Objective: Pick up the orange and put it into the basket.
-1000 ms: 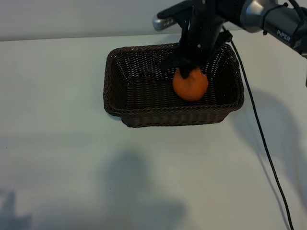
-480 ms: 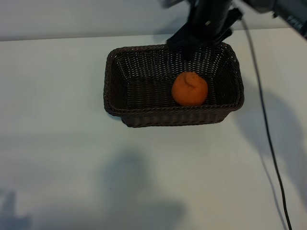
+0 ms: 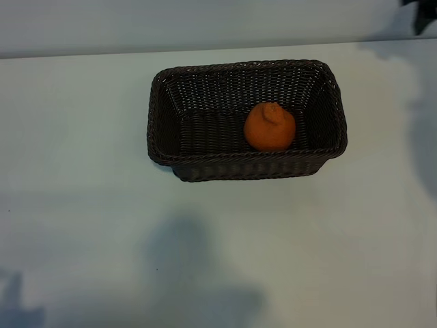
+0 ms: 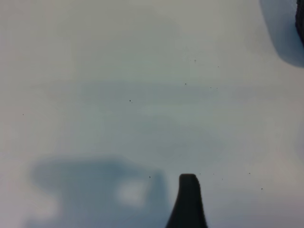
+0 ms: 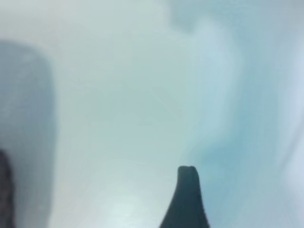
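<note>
The orange (image 3: 270, 127) sits in the wicker basket (image 3: 164, 116), right of centre, nothing touching it. The right arm is barely visible at the exterior view's top right corner, so it's the nearer one. Its claw holds nothing in view; how far open it is can't be told.
</note>
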Controlling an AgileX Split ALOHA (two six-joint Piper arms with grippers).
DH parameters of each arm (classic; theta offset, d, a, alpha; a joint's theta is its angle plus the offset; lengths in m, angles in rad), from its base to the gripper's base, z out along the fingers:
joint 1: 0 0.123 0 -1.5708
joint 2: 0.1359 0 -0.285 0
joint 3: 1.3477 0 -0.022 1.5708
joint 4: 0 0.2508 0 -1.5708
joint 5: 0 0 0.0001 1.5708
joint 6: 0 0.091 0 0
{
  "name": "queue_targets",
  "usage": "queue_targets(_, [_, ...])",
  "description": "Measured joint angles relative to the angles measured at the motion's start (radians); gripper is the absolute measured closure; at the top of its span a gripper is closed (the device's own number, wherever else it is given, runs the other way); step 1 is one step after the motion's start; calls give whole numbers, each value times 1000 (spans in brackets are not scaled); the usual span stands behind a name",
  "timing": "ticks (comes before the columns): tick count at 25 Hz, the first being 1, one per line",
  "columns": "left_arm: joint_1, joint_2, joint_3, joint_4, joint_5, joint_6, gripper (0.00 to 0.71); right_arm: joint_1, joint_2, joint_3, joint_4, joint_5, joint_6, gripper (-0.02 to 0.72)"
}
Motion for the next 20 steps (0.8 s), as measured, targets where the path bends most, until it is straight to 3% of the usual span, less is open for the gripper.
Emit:
queue_targets(4, [0, 0, 0, 0, 0, 0, 118, -87, -23, 0, 107, 2, -41, 141])
queue_targets(6, [0, 0, 0, 0, 0, 0, 118, -100, -52, 3, 128, 2, -49, 141])
queue_targets(20, [0, 0, 0, 0, 0, 0, 118, -102, -695, 395, 131, 3, -56, 142])
